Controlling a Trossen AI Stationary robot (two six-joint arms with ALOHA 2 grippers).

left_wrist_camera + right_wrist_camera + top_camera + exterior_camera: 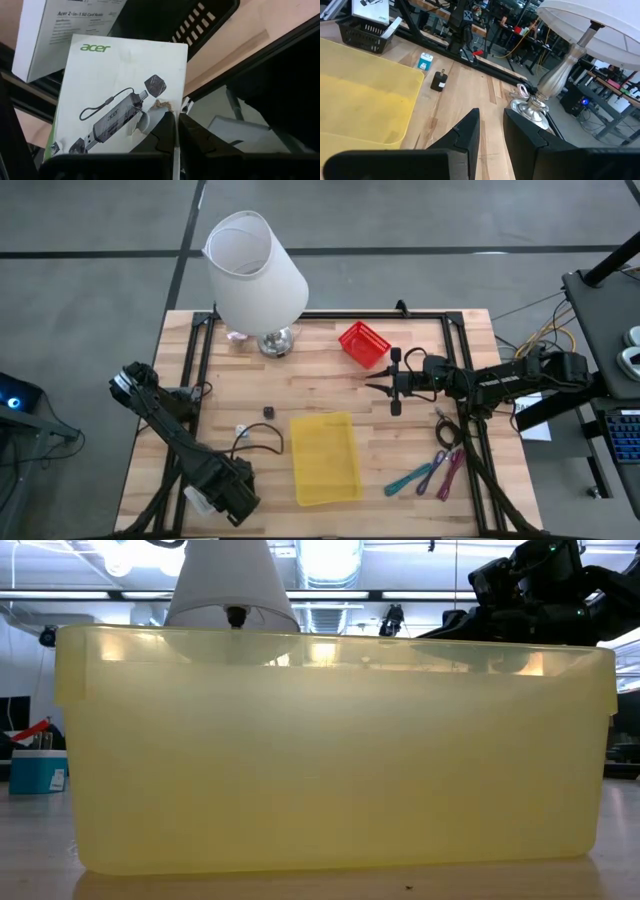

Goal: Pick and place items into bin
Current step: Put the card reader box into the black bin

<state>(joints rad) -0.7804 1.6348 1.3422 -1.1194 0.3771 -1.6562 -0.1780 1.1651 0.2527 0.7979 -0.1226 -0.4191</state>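
right gripper: over the bare wood between red basket and yellow bin; fingers a narrow gap apart, nothing between them
left gripper: near table corner, closed tight against a white acer box; can't tell if it nips the box
dark cube: on the wood just beside the bin's far corner, upright, alone
cube vs right gripper: ahead of the fingertips, well apart, lower than them, lamp off to one side
white cube: near the dark one, farther from the right gripper
handling: looks tiny, light, hard and stiff; likely to skid or tip if nudged
grip: pinch across two opposite flat sides, from above
strips: teal and pink-purple, flat on the wood on the bin's other side, thin, hard to get under
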